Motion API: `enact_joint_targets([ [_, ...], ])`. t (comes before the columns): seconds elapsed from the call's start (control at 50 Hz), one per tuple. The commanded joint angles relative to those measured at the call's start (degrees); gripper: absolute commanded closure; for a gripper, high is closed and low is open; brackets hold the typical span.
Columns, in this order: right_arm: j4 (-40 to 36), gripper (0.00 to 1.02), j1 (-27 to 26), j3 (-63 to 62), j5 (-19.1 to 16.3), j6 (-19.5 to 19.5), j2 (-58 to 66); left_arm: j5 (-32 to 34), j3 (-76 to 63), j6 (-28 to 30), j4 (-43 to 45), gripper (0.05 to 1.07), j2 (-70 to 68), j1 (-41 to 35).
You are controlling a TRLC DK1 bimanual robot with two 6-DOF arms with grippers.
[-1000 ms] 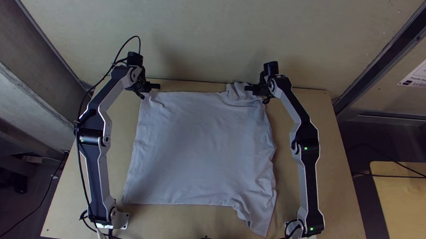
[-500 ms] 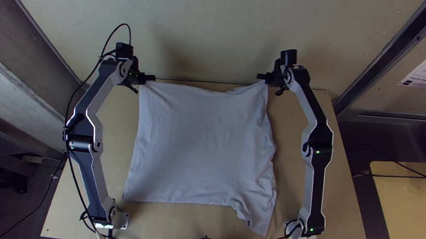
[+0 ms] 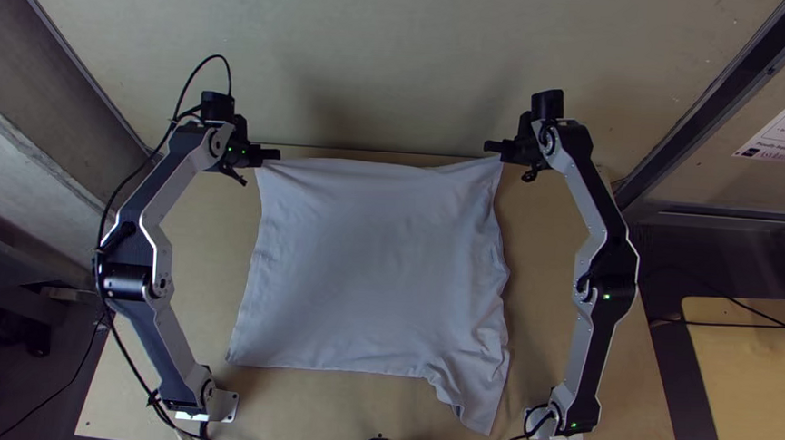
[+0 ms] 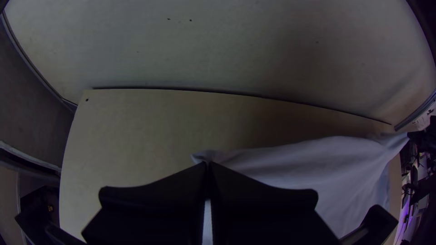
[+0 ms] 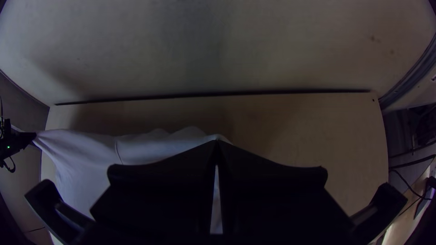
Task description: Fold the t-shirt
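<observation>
- Pinching one far corner of the shirt [image 3: 372,255], the left gripper [image 3: 272,155] has its two tips together on the cloth, a thin slit between the fingers lower down.
- The right gripper [image 3: 491,148] has the other far corner, its tips also closed together on cloth, with a similar slit behind them.
- In the left wrist view, the far edge runs from the left gripper [image 4: 208,165] over to the other arm's jaws, sagging a little between.
- The shirt is spread out between the two arms, its far edge drawn across and its middle mostly smooth.
- Down the right side the cloth is rumpled, and at the near right a creased flap tapers beyond the rest of the near edge.
- The left side runs fairly straight to the near left corner, which lies on the table [image 3: 616,425].
- The left arm [image 3: 146,205] bends outward beside the shirt, a black cable [image 3: 101,229] looping along it.
- The right arm [image 3: 602,292] bends outward on the other side.
- Beyond the table's far edge stands a pale wall [image 3: 403,48].
</observation>
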Motion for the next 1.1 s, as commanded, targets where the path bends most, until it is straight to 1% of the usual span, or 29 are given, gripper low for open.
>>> enact_joint_targets([
  [0.0,-1.5,0.99,0.4,-4.8,-0.2,-0.5,-5.5,0.6,-4.1,0.2,0.9,1.04,-4.6,0.5],
  [0.24,-1.4,0.99,0.7,-17.8,-0.2,-0.5,-14.8,0.8,-12.9,0.1,2.9,1.04,-10.2,0.4],
  [0.68,3.6,0.99,3.0,-42.1,0.4,0.9,-31.1,0.8,-29.3,1.2,8.5,1.04,-17.6,0.5],
  [0.88,8.1,0.99,4.4,-55.0,1.2,1.7,-36.7,0.8,-36.1,1.8,11.2,1.04,-19.7,0.7],
  [1.08,13.8,0.99,3.7,-64.4,2.1,1.6,-36.4,0.8,-44.1,1.3,16.3,1.04,-20.7,-0.4],
])
